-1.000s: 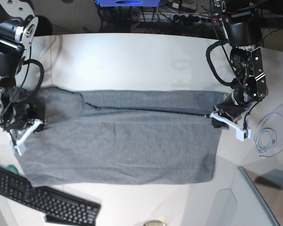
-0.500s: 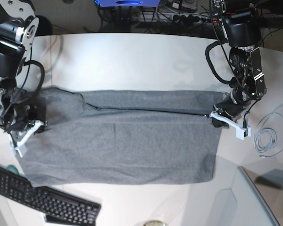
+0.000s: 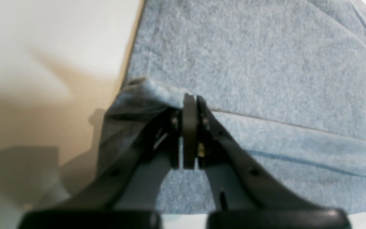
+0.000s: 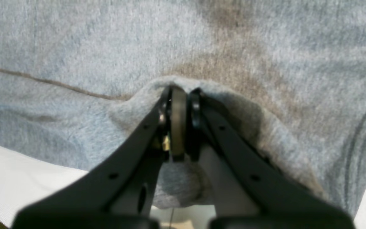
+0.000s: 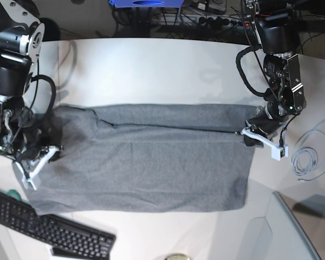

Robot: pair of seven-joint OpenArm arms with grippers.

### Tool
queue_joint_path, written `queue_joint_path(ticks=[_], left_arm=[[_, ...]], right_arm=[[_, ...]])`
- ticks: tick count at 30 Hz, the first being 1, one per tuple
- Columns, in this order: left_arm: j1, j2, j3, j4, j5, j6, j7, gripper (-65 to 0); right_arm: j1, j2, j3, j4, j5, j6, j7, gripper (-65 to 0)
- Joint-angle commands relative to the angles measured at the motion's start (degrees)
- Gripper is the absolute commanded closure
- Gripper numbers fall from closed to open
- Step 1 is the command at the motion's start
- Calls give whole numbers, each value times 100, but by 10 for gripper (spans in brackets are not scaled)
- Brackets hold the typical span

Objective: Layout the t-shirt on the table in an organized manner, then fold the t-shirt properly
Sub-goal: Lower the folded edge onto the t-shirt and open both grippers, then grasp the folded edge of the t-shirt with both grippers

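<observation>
The grey t-shirt (image 5: 151, 162) lies across the white table (image 5: 151, 70) as a long band, with a folded strip along its far edge. On the base view's right, my left gripper (image 5: 248, 135) is shut on the t-shirt's right end. The left wrist view shows its jaws pressed together on a pinched ridge of t-shirt (image 3: 265, 63) at the gripper (image 3: 190, 97), by the cloth's edge. On the base view's left, my right gripper (image 5: 46, 151) is shut on the t-shirt's left end. In the right wrist view the gripper (image 4: 179, 90) pinches a raised bunch of t-shirt (image 4: 75, 47).
A black keyboard (image 5: 49, 227) lies at the front left, close to the t-shirt's corner. A coiled pale cable (image 5: 309, 160) rests at the right. A grey box (image 5: 292, 233) stands at the front right. Cables and a blue object (image 5: 146, 3) sit beyond the table's far edge.
My right gripper has moved rightward and slightly toward the front, carrying the t-shirt's left end with it. My left gripper has stayed nearly still.
</observation>
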Motion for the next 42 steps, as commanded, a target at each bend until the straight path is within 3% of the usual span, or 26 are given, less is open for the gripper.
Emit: queue_joint_path(ticks=[1,3,6,7,10,12,14,15,18,23,27,30,34,37,42], left_arm=[[-105,-65,-17,132,-58,-40,-131,0],[-158,-65,-17,132,-58,-40,-131,0],[-254,-74,-17,88,-58,-40,-131,0],[-254,-74,-17,97,-58,-40,-131,-66],[-263,-74,-52,184,-84,-40,-131,-360],[-263,-74,-79,343,-84,-40,-131,-533],[-193,-74,-88,589,-93,-40,-131,-634],[-131,-74,-88,782,-93,-40,-131,-650],[361,-74,-96,1530,-102,-40,-131,-647],[1205,-57,-96,2083,-102,-40,-175,-647],[1636,111,-615,1767,-146,-40,-852,-647],[1662,198,-1107,1283,-541,-58,-1037,-647],[1557,172,-1116,677,-1033,-58,-1072,-647],[1355,190,-1116,343,-1033,-58,-1072,-647],[977,216,-1116,-97,-1042,-67,-1054,-645]], right_arm=[[165,71,11,92,64,-102,100,-17],[165,62,11,92,64,-242,100,-42],[165,62,11,110,64,-269,100,-186],[165,71,20,118,64,-269,100,-245],[148,88,20,233,81,-269,117,-405],[-19,88,29,602,99,-269,249,-426],[-301,35,258,1200,99,-269,407,-417],[-494,-53,451,1543,108,-269,460,-417],[-1039,-395,979,2615,108,-233,469,-419],[-1927,-606,1251,3521,108,-225,487,-419],[-2569,-756,1251,3837,117,-225,671,-419],[-2938,-1028,1673,3819,539,-225,1040,-419],[-3079,-1345,2429,3538,1444,-225,1093,-419],[-3096,-1327,2658,3178,1769,-225,1093,-419],[-3061,-1231,2983,2756,1813,-225,1093,-419]])
